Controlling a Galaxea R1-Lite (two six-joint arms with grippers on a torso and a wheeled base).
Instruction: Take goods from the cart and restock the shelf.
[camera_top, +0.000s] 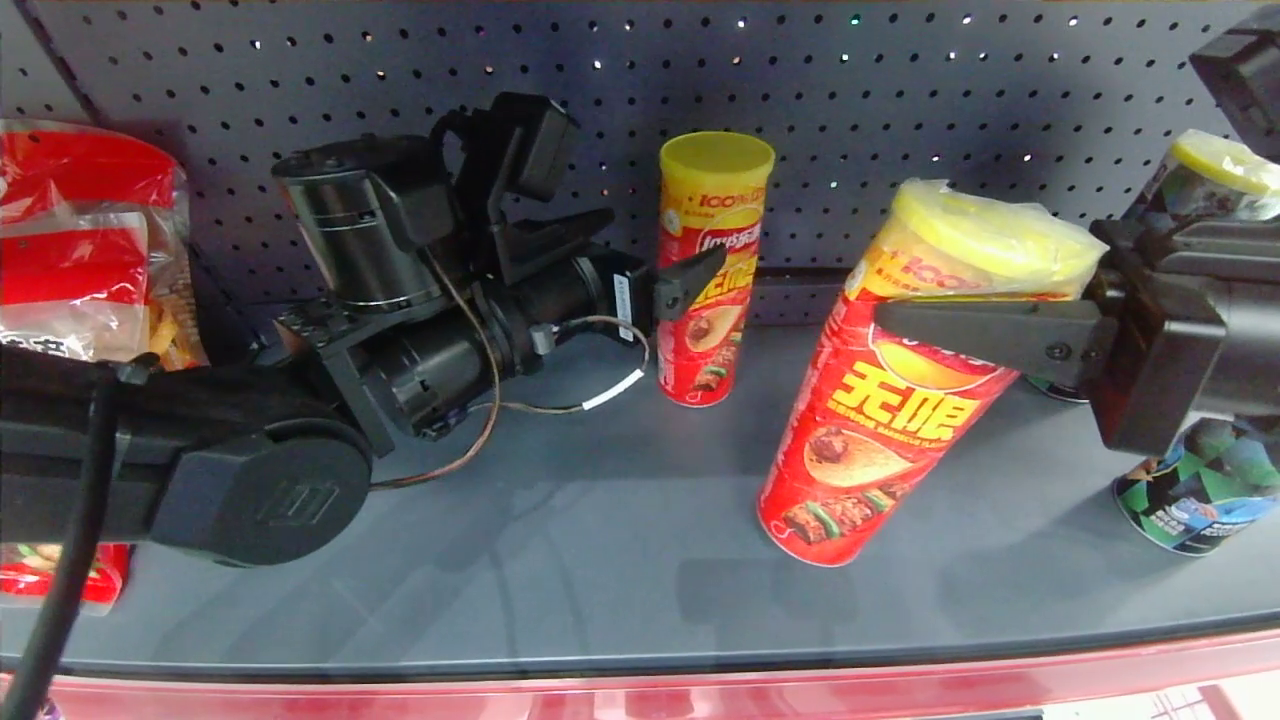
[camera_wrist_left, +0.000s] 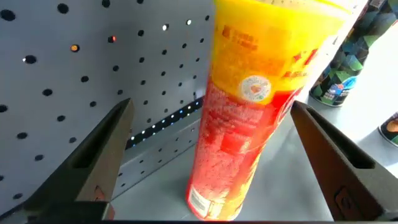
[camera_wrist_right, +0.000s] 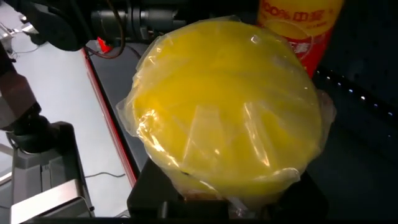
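A small red chip can with a yellow lid stands upright at the back of the grey shelf. My left gripper is open, one finger on each side of this can, with gaps showing between the fingers and the can. A larger red chip can leans to the right, its yellow lid wrapped in clear plastic. My right gripper is shut on it just under the lid. Its base is at shelf level; I cannot tell whether it touches.
Two green-and-black cans stand at the right end, close to my right arm. Red snack bags fill the left end. A pegboard wall closes the back. The shelf's red front lip runs below.
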